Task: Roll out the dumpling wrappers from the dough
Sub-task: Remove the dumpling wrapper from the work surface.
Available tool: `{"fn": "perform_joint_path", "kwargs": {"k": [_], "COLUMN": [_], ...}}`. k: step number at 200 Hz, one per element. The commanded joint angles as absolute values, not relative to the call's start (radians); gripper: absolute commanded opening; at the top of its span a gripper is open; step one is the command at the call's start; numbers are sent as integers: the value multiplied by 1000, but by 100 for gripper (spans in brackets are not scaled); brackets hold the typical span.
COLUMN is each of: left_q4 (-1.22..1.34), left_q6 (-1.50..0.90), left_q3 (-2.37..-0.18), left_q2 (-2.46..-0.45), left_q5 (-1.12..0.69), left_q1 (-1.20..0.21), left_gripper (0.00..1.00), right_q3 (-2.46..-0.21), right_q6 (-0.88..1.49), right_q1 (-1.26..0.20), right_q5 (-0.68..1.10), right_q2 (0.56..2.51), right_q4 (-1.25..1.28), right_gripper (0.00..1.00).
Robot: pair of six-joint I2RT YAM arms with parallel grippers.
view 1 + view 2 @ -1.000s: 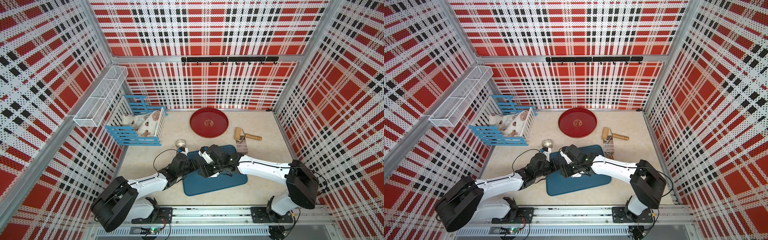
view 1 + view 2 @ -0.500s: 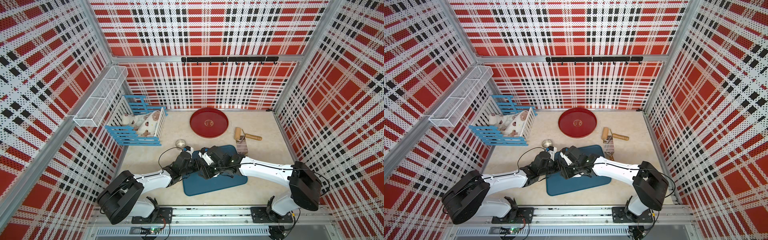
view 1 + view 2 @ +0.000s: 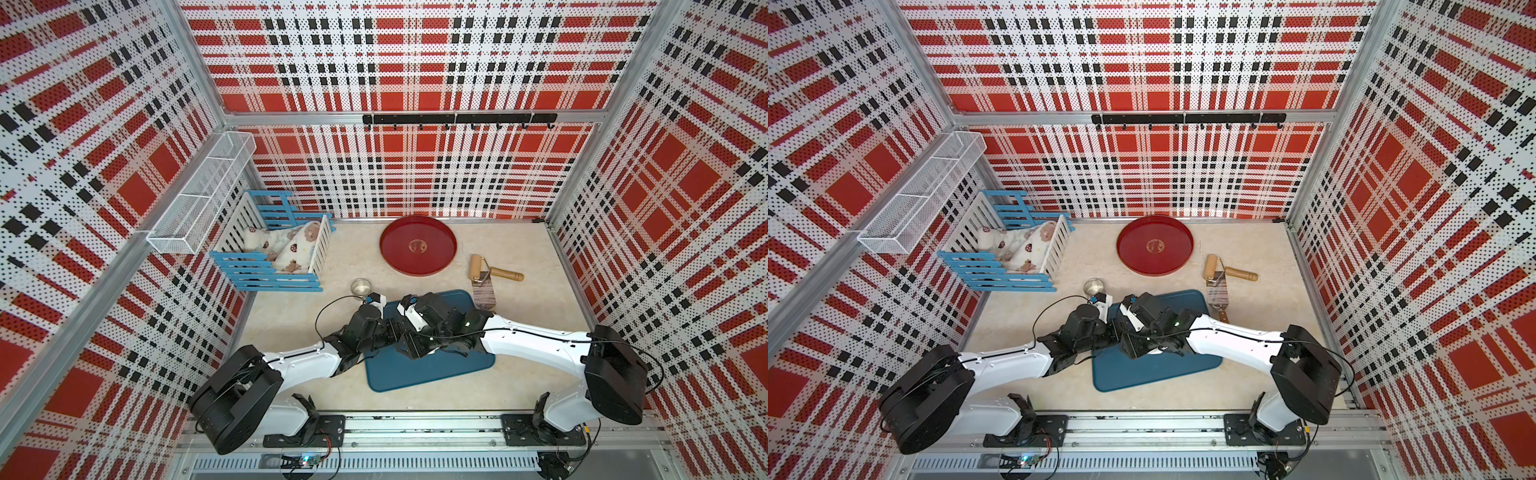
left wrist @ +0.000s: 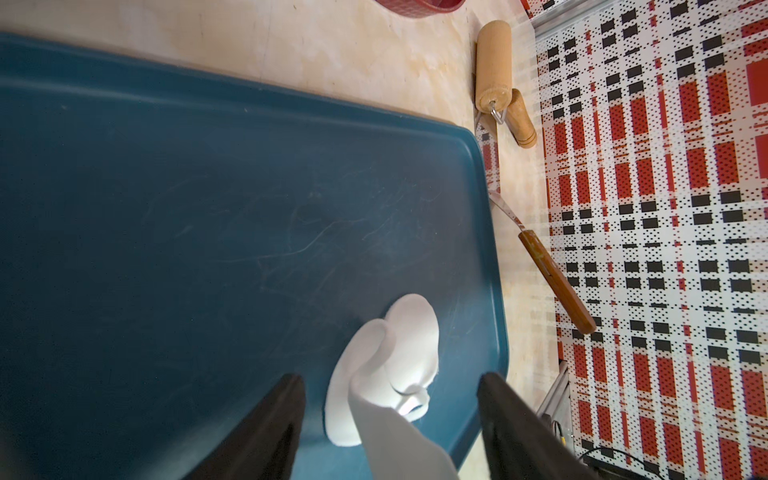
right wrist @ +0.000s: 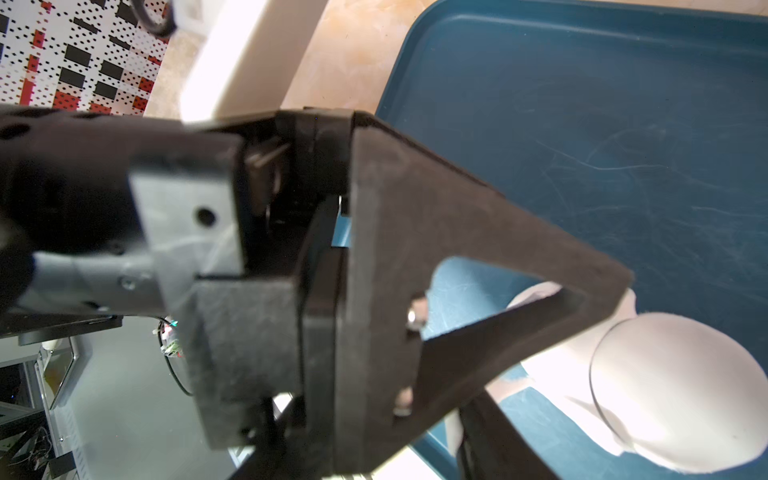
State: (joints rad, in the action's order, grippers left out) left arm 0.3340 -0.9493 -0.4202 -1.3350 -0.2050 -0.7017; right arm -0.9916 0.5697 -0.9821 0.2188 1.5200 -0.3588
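The dough (image 4: 390,365) is a thin white sheet lying folded on the blue tray (image 4: 208,208). One strip of it rises up between my left gripper's fingers. Whether its round lobe (image 5: 665,395) is a separate dumpling wrapper, I cannot tell. My left gripper (image 4: 390,378) is open, with a finger on each side of the strip and neither touching it. In both top views the two grippers meet over the tray's left part and hide the dough. My right gripper (image 3: 415,347) is close against the left gripper (image 3: 392,332). The left gripper's black body blocks the right wrist view, so the right jaws are not readable.
A red round plate (image 3: 417,245) sits at the back. A wooden roller (image 3: 492,270) and a scraper (image 3: 484,297) lie right of the tray. A small metal ring (image 3: 360,286) stands by the tray's far left corner. A blue crib (image 3: 274,257) and wire basket (image 3: 199,208) are at the left.
My left gripper has edged right over the tray's edge toward the right gripper, and its jaws have narrowed a little. The right arm has barely moved.
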Motion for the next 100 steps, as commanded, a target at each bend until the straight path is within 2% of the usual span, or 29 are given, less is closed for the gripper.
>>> {"fn": "perform_joint_path", "kwargs": {"k": [1, 100], "left_q4": [298, 296], "left_q6": [-930, -943], "left_q3": [-380, -342], "left_q2": [-1308, -1293], "left_q5": [-242, -232], "left_q1": [-718, -722], "left_gripper": [69, 65], "right_q3": [-991, -994], "right_q6": [581, 601], "right_q1": [-968, -968], "right_q5": [131, 100], "right_q2": [1491, 1512], "right_q4": [-290, -313], "right_gripper": [51, 51]}}
